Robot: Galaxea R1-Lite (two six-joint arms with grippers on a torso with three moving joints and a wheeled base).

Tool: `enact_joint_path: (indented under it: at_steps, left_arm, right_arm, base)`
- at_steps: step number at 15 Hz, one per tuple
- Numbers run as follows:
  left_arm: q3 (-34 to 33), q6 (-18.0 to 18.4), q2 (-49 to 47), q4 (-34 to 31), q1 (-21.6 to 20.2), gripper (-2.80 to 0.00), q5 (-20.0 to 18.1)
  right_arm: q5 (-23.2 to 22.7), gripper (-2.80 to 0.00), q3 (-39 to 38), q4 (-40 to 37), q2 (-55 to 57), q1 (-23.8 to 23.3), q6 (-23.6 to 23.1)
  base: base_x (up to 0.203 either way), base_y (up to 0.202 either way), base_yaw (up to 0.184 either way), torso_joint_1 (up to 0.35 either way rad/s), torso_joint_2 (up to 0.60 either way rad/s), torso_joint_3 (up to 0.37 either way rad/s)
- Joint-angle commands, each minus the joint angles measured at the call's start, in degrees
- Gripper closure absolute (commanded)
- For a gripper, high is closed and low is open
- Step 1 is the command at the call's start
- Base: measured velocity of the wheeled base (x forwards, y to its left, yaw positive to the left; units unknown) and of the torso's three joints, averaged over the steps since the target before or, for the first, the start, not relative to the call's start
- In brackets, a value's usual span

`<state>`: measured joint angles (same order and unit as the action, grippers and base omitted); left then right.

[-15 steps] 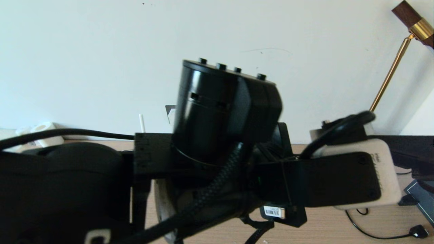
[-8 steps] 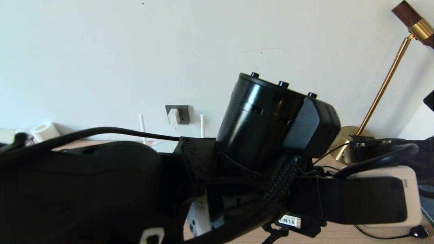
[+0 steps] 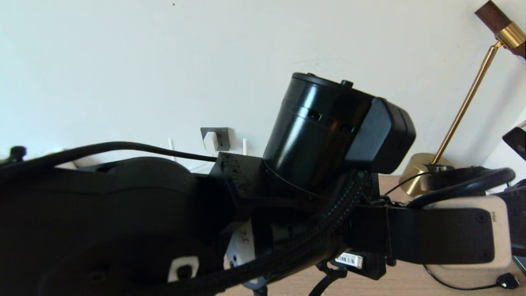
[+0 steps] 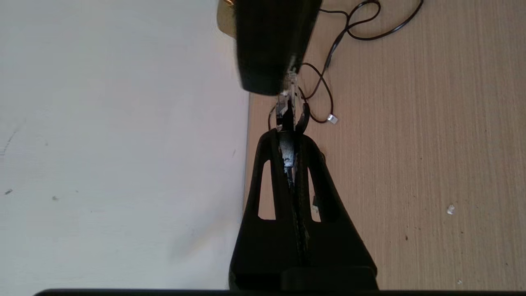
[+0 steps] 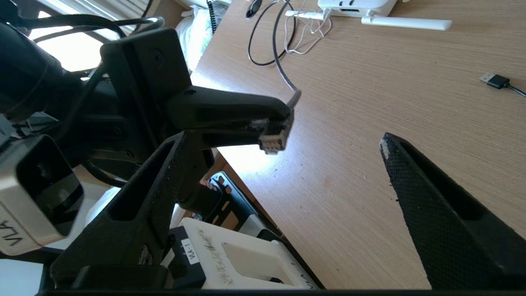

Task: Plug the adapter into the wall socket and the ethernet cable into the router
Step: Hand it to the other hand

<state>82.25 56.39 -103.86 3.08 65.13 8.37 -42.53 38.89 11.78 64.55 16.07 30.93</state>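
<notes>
Adapter [image 3: 211, 141] sits in the wall socket [image 3: 215, 139] at the back wall, white cube on the dark plate, so by the look of it that half is done. Step in hand now: the ethernet cable [image 5: 279, 65].

Left gripper [image 5: 274, 132] is clamped tight on the cable's clear connector [image 5: 273, 142], which pokes out past the fingertips; the black cable trails back over the wooden table [image 5: 370, 102] toward the far edge. In the left wrist view the same fingers [image 4: 287, 164] are pressed together w/ the connector between them, and the right arm looms dark and blurred just ahead.

Right gripper [image 5: 283, 172] is spread wide and holds nothing. One finger sits below the left gripper's fingertips, the other [image 5: 435, 205] well off to the side. Looks like a release or a handover pose, can't tell which.

Router [image 5: 357, 6] lies at the far end of the table in the right wrist view, port slots facing this way, one antenna [image 5: 404, 22] flat beside it. Well apart from the connector.

Next move, as a judgement: carry the connector across to the router, line it up w/ a port slot, clip side correct, then push straight in. Small target, slack cable, needs care. Right arm should prob stay out of the path.
</notes>
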Motion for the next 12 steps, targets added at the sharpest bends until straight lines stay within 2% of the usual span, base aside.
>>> enact_joint_path:
  at_steps: [1,12]
  left_arm:
    - [0.5,0.3,-0.4,0.2,0.0,0.0,0.1]
    - [0.5,0.5,-0.2,0.7,0.3,0.0,0.1]
  right_arm:
    - [-0.3,-2.8,0.0,0.1,0.0,0.0,0.2]
    - [0.3,-2.8,0.0,3.2,3.3,2.4,0.5]
  base:
    - [0.0,0.0,0.0,0.0,0.0,0.0]
    - [0.0,0.0,0.0,0.0,0.0,0.0]
